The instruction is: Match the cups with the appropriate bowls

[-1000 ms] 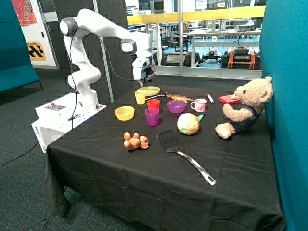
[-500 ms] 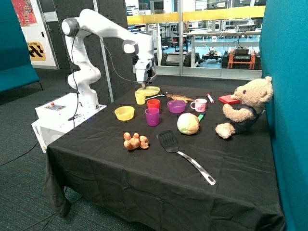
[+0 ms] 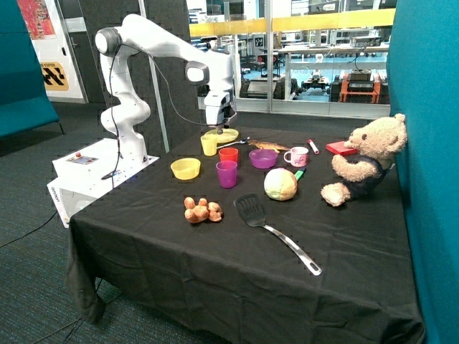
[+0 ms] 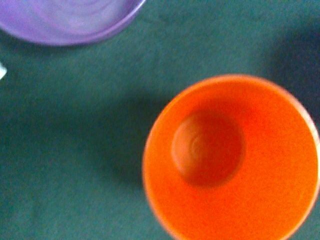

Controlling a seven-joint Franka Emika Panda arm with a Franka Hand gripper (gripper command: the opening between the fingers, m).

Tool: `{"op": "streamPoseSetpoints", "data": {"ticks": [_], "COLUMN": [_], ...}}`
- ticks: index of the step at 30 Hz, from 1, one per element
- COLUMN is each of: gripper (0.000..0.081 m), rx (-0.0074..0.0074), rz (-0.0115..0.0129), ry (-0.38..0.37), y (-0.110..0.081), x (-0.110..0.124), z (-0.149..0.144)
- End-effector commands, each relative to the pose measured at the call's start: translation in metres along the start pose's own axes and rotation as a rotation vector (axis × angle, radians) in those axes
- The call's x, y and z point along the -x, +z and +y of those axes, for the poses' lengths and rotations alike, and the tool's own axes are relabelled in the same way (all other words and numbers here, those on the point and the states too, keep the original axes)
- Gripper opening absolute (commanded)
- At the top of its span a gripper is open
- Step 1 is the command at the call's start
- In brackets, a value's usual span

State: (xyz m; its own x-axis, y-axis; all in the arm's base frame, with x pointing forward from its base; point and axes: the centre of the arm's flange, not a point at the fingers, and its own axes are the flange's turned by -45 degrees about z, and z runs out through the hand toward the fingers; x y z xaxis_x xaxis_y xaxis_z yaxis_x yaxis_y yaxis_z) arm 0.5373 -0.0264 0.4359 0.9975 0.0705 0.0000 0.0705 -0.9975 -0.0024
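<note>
On a black-draped bench [image 3: 237, 258], a shallow round yellow plastic bowl [image 3: 186, 168] sits empty nearest the white robot base. Beyond it a yellow plastic tumbler [image 3: 209, 145] stands upright just before a flat yellow-green plate [image 3: 224, 135]. The arm's hand [image 3: 219, 126] hangs over the red tumbler (whether it is clenched or released cannot be told). Next come a red plastic tumbler [image 3: 229, 155] and, nearer the front edge, a translucent purple tumbler [image 3: 226, 173], both upright on the cloth. The shallow purple plastic bowl [image 3: 263, 158] lies empty beside them, apart from both cups.
</note>
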Motion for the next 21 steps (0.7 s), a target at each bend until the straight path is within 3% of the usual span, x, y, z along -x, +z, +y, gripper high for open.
{"op": "streamPoseSetpoints", "data": {"ticks": [1, 15, 21], "gripper": [0.0341, 0.0356, 0.0362], "rx": [0.0024, 0.0024, 0.0024], "rz": [0.0001, 0.0, 0.0], "ry": [0.025, -0.017, -0.053], "y": [0.003, 0.01, 0.008], "x": [-0.023, -0.034, -0.051], "z": [0.019, 0.037, 0.054]}}
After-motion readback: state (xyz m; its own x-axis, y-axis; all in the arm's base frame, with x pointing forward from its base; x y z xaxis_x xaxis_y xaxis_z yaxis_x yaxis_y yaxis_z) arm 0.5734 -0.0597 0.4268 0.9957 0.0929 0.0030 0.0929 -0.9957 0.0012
